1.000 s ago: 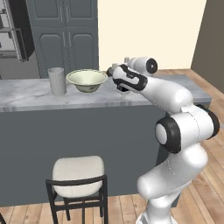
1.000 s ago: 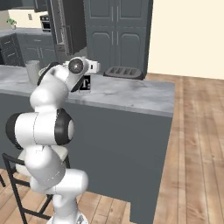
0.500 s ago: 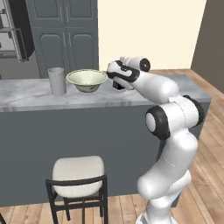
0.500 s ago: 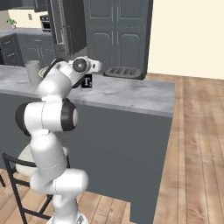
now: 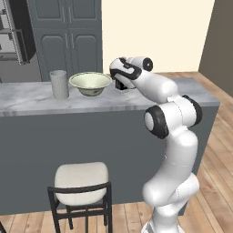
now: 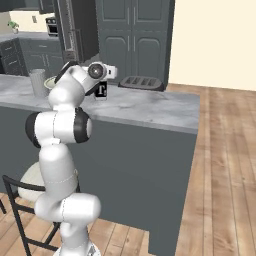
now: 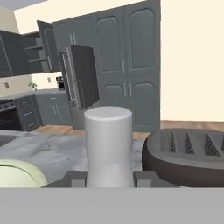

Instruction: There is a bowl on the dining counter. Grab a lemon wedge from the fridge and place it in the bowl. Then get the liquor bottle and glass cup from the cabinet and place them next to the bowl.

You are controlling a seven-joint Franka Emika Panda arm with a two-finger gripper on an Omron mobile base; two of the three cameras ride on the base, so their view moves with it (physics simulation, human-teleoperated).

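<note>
the liquor bottle (image 6: 101, 91) carries a black label with a white "t", readable in the right base view. the gripper (image 7: 108, 178) is closed on this bottle: in the hand view its whitish neck (image 7: 108, 144) rises right between the two dark finger tips. in the left base view the gripper (image 5: 121, 84) holds the bottle low over the dining counter (image 5: 41, 97); whether its base touches the marble cannot be told.

just to the gripper's left sits the bowl (image 5: 90, 83), close but apart, its pale rim also showing at the lower left of the hand view (image 7: 17, 174). further left beyond the bowl stands the glass cup (image 5: 59, 84), upright. beyond the gripper and to its right a dark toaster (image 7: 188, 154) lies on the same counter.

to the gripper's right the grey-white marble is bare up to its end edge, with wooden floor (image 6: 225, 165) beyond. a stool (image 5: 81, 184) stands below the counter front. behind are blue-grey cupboard doors (image 7: 127, 65), the fridge (image 7: 81, 76) with its door ajar, and a cream wall (image 5: 154, 32).
</note>
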